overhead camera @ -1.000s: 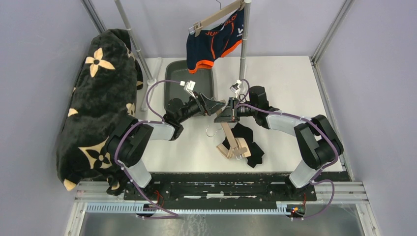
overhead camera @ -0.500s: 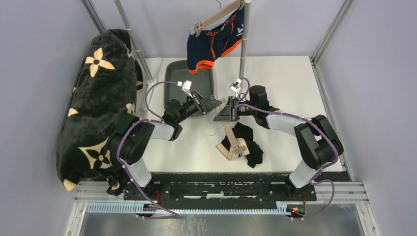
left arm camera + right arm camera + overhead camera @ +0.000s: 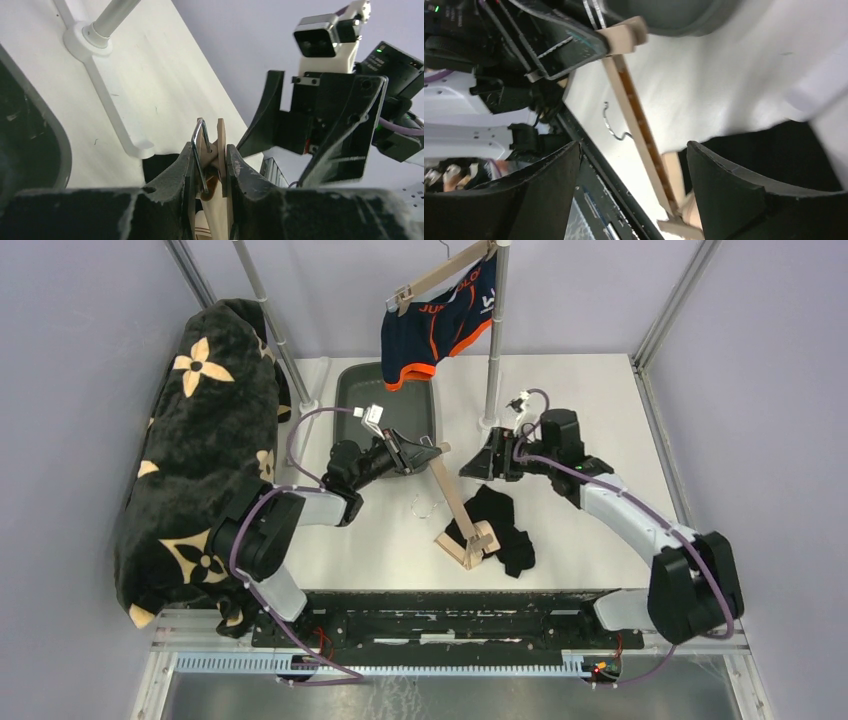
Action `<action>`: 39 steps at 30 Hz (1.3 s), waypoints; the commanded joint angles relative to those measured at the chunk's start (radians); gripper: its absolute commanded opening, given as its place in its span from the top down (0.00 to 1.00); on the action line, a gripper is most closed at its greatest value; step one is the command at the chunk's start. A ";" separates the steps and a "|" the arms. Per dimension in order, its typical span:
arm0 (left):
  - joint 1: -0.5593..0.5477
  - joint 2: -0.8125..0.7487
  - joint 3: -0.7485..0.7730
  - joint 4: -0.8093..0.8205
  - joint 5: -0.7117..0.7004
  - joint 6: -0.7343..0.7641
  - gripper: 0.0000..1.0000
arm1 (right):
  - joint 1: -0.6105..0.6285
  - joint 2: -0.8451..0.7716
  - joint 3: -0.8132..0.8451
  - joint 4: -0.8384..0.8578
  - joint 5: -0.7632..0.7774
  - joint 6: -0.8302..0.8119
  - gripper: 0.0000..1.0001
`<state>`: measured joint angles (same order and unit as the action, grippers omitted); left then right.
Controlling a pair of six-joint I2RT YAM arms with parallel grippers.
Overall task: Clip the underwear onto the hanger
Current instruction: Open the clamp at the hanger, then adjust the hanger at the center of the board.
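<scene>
At the left of the top view a black blanket [image 3: 195, 440] with pale flower shapes hangs down past the table [image 3: 600, 400] edge. To its right, at upper centre, a dark tray [image 3: 365, 390] sits on the table.

The left gripper [image 3: 428, 452] reaches from the left to just below the tray's right corner. Its jaws are pressed in on the upper end of the wooden hanger [image 3: 455, 502]. In the left wrist view the fingers [image 3: 175, 175] pinch the wooden clip and its wire spring at that end of the hanger [image 3: 220, 145].

From there the hanger slants down and right across the middle of the top view. Its wire hook [image 3: 430, 508] sticks out to the left of the bar. Its lower end, with the other clip, rests on the left edge of the black underwear [image 3: 505, 525]. The underwear lies crumpled on the table at lower centre. I cannot tell whether that clip grips the cloth.

Above, at top centre, navy briefs [image 3: 440, 325] with orange trim hang from a second hanger [image 3: 430, 280] on an upright pole [image 3: 495, 330].

The right gripper [image 3: 472, 462] is right of the hanger's upper end, near the pole's foot and apart from the hanger. Its jaws are spread wide with nothing held between them. The right wrist view shows, between its fingers [image 3: 734, 195], the hanger [image 3: 634, 115] bar crossing the white table, the hook [image 3: 611, 125] beside it, and the underwear [image 3: 774, 150] at the right edge.
</scene>
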<state>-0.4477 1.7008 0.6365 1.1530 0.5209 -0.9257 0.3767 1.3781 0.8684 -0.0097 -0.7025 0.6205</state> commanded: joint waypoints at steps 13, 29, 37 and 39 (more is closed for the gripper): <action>0.044 -0.147 0.042 -0.383 0.232 0.146 0.97 | -0.014 0.036 0.136 -0.432 0.307 -0.257 0.23; 0.044 -0.235 -0.027 -0.459 0.188 0.168 0.97 | 0.296 0.291 0.273 -0.520 0.468 -0.365 0.28; 0.045 -0.239 -0.031 -0.455 0.184 0.166 0.97 | 0.353 0.397 0.281 -0.470 0.484 -0.337 0.29; 0.046 -0.241 -0.032 -0.454 0.183 0.166 0.97 | 0.356 0.413 0.277 -0.452 0.485 -0.326 0.30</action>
<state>-0.4057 1.4933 0.6064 0.6674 0.7052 -0.7799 0.7204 1.7638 1.1091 -0.5217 -0.2390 0.2821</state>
